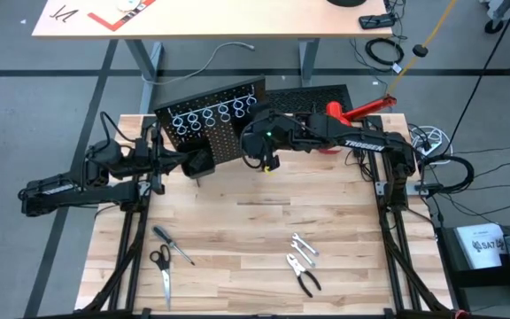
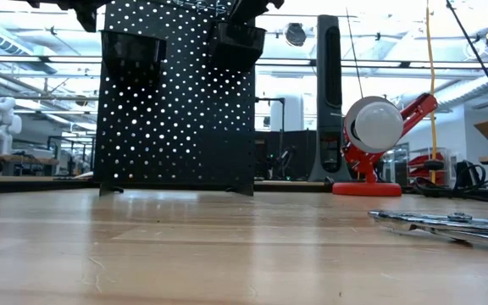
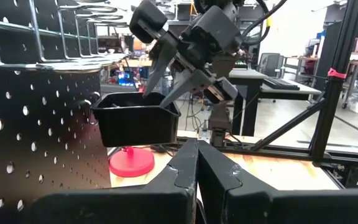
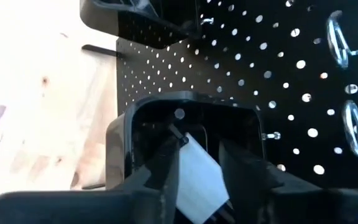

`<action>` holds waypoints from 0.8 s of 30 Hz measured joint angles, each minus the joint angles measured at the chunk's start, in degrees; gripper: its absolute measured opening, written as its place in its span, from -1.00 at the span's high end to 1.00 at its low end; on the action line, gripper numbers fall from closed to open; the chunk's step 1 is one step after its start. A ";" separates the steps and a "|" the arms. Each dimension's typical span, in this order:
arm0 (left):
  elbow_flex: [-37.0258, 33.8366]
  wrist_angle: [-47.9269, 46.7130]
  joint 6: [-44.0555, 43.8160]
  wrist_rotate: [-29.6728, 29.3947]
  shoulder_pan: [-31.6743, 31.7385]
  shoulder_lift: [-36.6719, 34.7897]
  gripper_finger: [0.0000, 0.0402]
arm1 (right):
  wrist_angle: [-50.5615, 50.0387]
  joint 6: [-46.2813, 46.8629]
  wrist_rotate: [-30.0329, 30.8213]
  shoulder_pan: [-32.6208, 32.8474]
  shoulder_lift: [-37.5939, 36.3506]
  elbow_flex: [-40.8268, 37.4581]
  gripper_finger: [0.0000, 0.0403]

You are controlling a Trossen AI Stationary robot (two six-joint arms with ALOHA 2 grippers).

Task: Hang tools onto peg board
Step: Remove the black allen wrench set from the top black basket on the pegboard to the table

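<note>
The black peg board [image 1: 220,124] stands at the table's far side, with silver rings [image 1: 206,118] and two black bins on its face. My right gripper [image 4: 197,168] hangs over the right bin [image 4: 185,124], partly open; it also shows in the left wrist view [image 3: 166,84]. My left gripper [image 3: 197,158] is shut and empty, level, in front of the board's left part [image 1: 177,161]. A screwdriver [image 1: 173,245], scissors [image 1: 162,270], a wrench [image 1: 304,246] and pliers [image 1: 305,276] lie flat on the near table. My right gripper pinches nothing between its two fingers. The fingers point down into the open top of the right bin. A small white piece shows tilted between the fingers; whether it touches the bin cannot be told.
A red-and-white lamp [image 1: 361,111] stands at the far right, right of the board; it also shows in the low view [image 2: 379,127]. A flat black slotted panel [image 1: 312,96] is right of the board. The left bin [image 2: 130,55] hangs on the board.
</note>
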 joint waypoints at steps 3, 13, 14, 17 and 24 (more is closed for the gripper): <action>0.00 0.00 0.00 0.00 0.00 0.00 0.93 | 0.15 0.02 -0.74 -0.35 0.47 0.02 0.29; 0.00 0.02 0.00 0.00 0.02 0.00 0.93 | 4.19 -3.39 -3.12 -0.47 2.78 0.04 0.39; 0.00 0.00 0.00 0.00 0.00 0.02 0.93 | 4.20 -3.95 -3.25 -0.47 2.95 0.04 0.42; 0.00 0.02 0.00 0.00 0.02 0.00 0.93 | 4.93 -5.47 -3.17 -0.43 3.61 0.13 0.50; 0.00 0.00 0.00 0.00 0.00 0.00 0.93 | 6.40 -5.58 -3.14 -0.43 4.75 0.12 0.79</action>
